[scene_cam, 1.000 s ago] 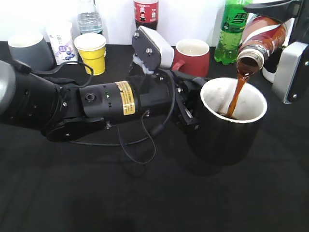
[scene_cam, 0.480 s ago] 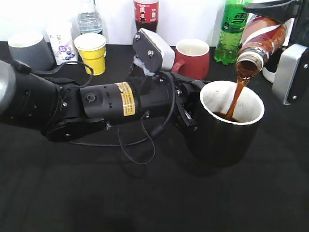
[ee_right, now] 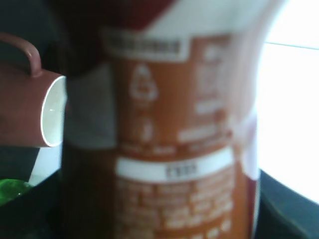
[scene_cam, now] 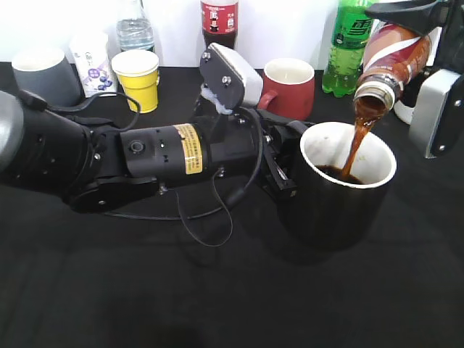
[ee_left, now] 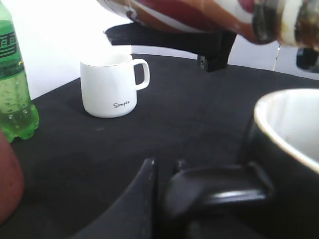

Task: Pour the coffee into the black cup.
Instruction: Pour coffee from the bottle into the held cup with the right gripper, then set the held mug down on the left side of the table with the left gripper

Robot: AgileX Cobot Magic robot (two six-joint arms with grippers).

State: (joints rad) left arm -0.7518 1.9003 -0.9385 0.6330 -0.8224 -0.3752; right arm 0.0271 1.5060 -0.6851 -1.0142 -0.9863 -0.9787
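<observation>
The black cup (scene_cam: 341, 206), white inside, is right of centre and holds brown coffee. My left gripper (scene_cam: 279, 165) is shut on its black loop handle (ee_left: 219, 186), well above the table. My right gripper (scene_cam: 410, 30) is shut on the coffee bottle (scene_cam: 391, 52), tipped mouth-down above the cup's right rim. A brown stream (scene_cam: 355, 141) runs from the bottle into the cup. In the left wrist view the bottle (ee_left: 209, 15) crosses the top and the cup (ee_left: 289, 144) is at the right. The bottle's orange label (ee_right: 179, 149) fills the right wrist view.
Along the back stand a grey mug (scene_cam: 45, 72), a small carton (scene_cam: 93, 61), a yellow cup (scene_cam: 138, 78), a water bottle (scene_cam: 135, 25), a cola bottle (scene_cam: 220, 22), a red mug (scene_cam: 290, 87) and a green soda bottle (scene_cam: 349, 43). A white mug (ee_left: 109, 89) stands beyond the cup.
Coffee keeps streaming and its level in the cup has risen. The bottle has tipped a little steeper. The left gripper and the cup have hardly moved.
</observation>
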